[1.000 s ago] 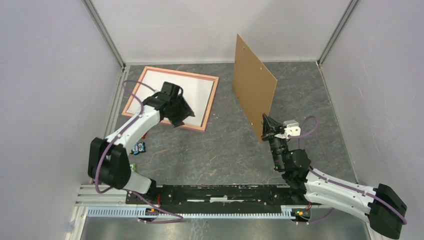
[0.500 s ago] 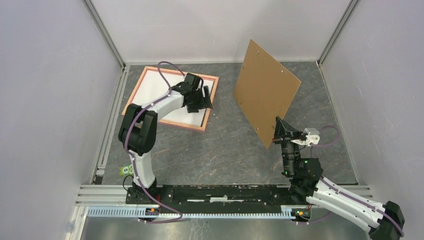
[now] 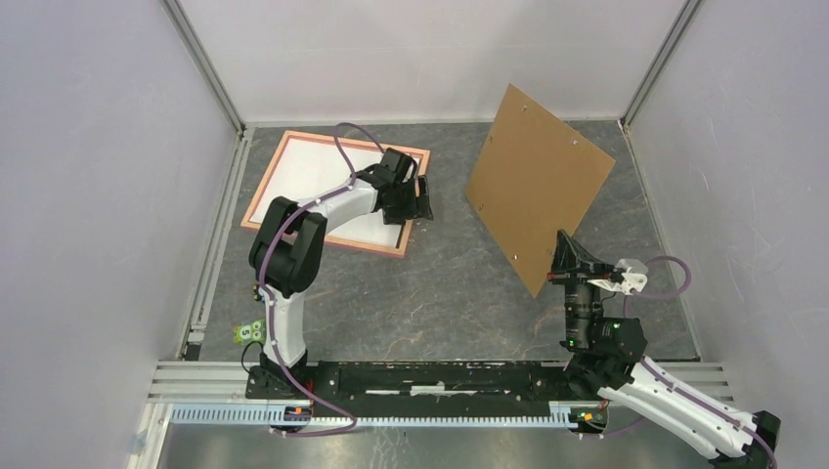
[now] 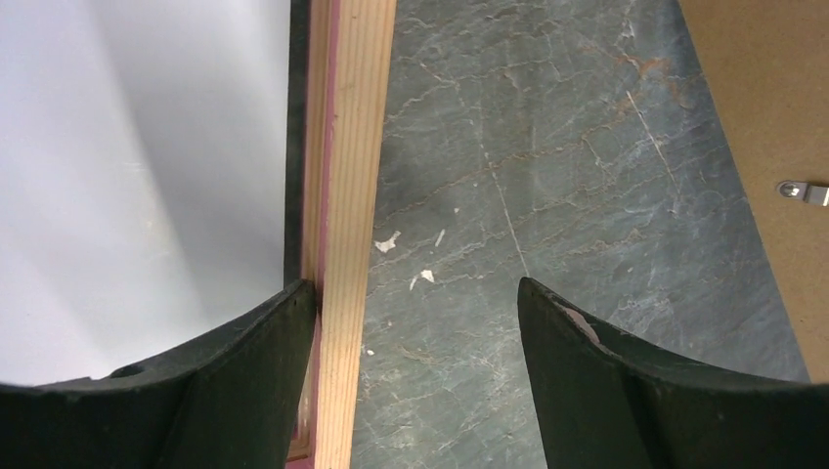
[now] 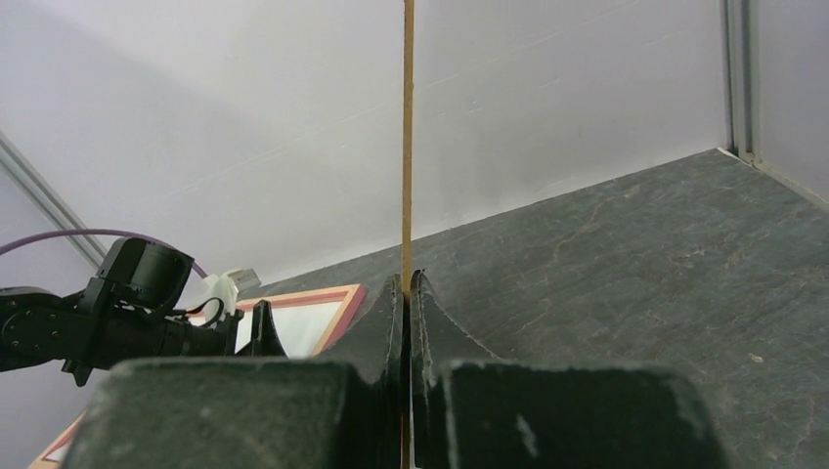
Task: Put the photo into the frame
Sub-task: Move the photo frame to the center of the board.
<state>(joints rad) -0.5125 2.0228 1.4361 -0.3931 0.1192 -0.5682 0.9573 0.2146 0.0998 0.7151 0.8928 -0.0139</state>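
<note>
The left gripper [image 4: 415, 293], jaws spread astride the frame [image 4: 357, 147]'s right rail near the table [image 3: 440, 283]'s middle, toward the back, could shove the frame askew. The right gripper [image 3: 567, 256] pinches the backing board [image 3: 538, 181]'s near-right edge, perhaps shallowly, so the board may pivot.

- Left arm [image 3: 327, 203] reaches forward; left gripper [image 4: 415, 293] points down, jaws wide apart.
- Right gripper [image 5: 406, 281] aims forward, jaws clamped on brown board [image 3: 540, 186].

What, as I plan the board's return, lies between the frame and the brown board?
Bare table up to the brown board, apart from the left gripper's outer finger just off the frame's edge. Top external and left wrist views show it.
</note>
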